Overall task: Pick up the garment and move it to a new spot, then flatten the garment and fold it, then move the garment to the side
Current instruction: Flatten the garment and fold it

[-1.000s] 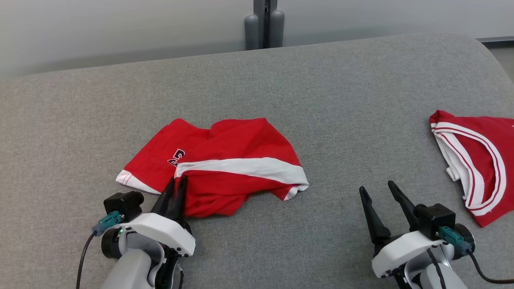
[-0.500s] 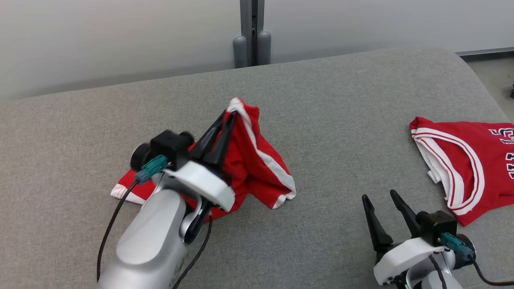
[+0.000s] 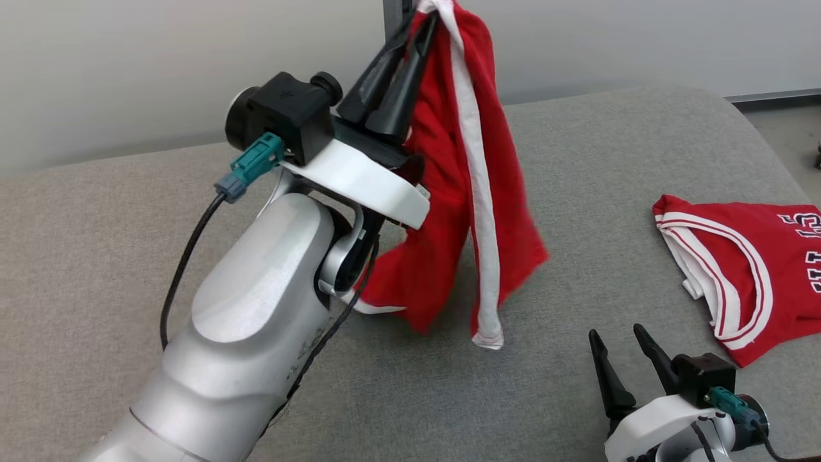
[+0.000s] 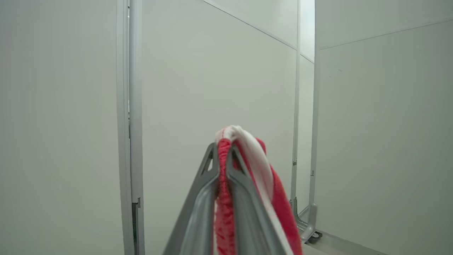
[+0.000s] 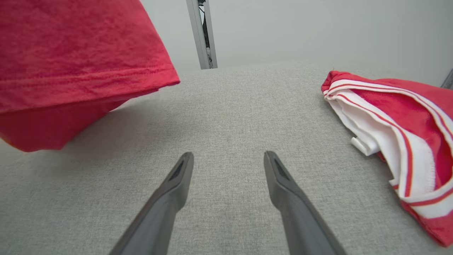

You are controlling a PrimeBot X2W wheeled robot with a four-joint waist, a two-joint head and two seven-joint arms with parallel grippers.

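The left gripper [image 3: 418,18] is pinched tight on the white-trimmed edge of the red garment [image 3: 449,192], which hangs below it over the grey cushion [image 3: 609,147]. Lower to its right, the right gripper [image 3: 617,332] rests spread and empty, near a second red jersey [image 3: 737,256].

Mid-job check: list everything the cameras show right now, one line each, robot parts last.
garment: one, red with a white stripe, hanging from the left end effector over the middle of the padded surface.
jersey: one, red with white trim, lying on the padded surface at the right.
padded surface: one, grey, beneath everything.
wall panels: several, pale, behind the padded surface.
left end effector: one, dark fingers, raised high, shut on the garment.
right end effector: one, dark fingers, open, low near the jersey.
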